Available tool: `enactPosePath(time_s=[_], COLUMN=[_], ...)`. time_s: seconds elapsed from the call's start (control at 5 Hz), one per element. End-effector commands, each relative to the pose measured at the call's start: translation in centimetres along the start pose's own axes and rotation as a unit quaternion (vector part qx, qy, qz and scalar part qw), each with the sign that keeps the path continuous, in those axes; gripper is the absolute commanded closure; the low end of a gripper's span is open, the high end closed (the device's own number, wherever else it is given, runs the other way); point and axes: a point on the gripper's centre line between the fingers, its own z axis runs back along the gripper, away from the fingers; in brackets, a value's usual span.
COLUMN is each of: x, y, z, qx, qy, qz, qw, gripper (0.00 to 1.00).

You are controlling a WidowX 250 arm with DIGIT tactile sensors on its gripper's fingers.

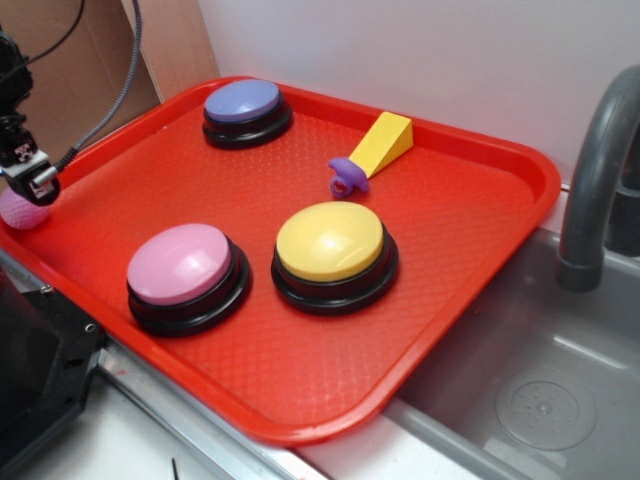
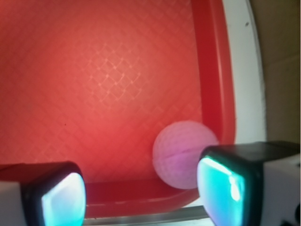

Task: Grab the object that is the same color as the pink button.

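Note:
The object, a small pink ball [image 1: 20,210] [image 2: 181,153], lies in the left corner of the red tray [image 1: 470,220], against its raised rim. The pink button [image 1: 185,270], a large dome on a black base, sits at the tray's front left. My gripper [image 1: 35,185] [image 2: 141,193] hovers just over the ball and is open, with a wide gap between its fingers. In the wrist view the ball lies close to the right fingertip [image 2: 230,188], which covers part of it, and far from the left one [image 2: 61,197]. Nothing is gripped.
A yellow button [image 1: 332,250] and a blue-purple button [image 1: 245,108] also stand on the tray, with a yellow wedge [image 1: 383,143] and a small purple ring [image 1: 347,178] between them. A sink [image 1: 540,390] and grey faucet [image 1: 600,170] lie to the right.

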Motion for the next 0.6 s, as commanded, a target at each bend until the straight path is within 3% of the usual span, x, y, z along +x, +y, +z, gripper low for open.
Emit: enactPosePath(time_s=[0.0, 0.4], x=[-1.5, -0.8], y=[4.3, 3.4], z=[-0.4, -3.3], qx=[0.034, 0.031], qy=[-0.009, 0.015], qz=[0.02, 0.026], qw=[0.999, 0.999], gripper=[0.0, 0.0])
